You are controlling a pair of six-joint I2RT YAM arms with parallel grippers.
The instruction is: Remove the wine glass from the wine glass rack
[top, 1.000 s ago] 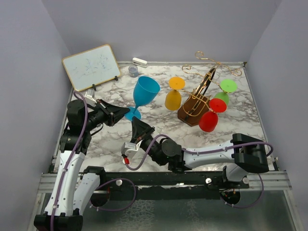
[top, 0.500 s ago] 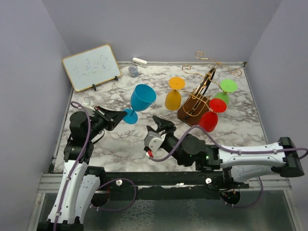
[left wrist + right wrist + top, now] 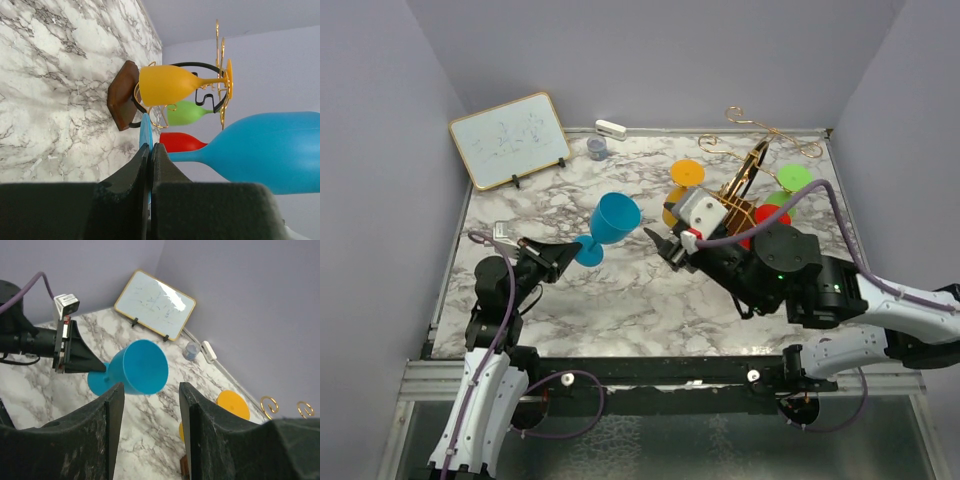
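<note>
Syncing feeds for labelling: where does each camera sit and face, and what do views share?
Top external: above, behind the bases, looking down at the table; left arm and right arm show.
Left wrist: on that wrist, looks along its shut fingers toward the wine glass rack.
Right wrist: on that wrist, looks between its open fingers toward the whiteboard and left gripper.
Shared: all three show the blue wine glass the left gripper holds.

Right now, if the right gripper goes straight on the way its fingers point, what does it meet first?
The wall: the right gripper's open fingers point level, well above the blue wine glass, while the left gripper pinches its foot. How far ahead it is, the wrist view doesn't settle.
</note>
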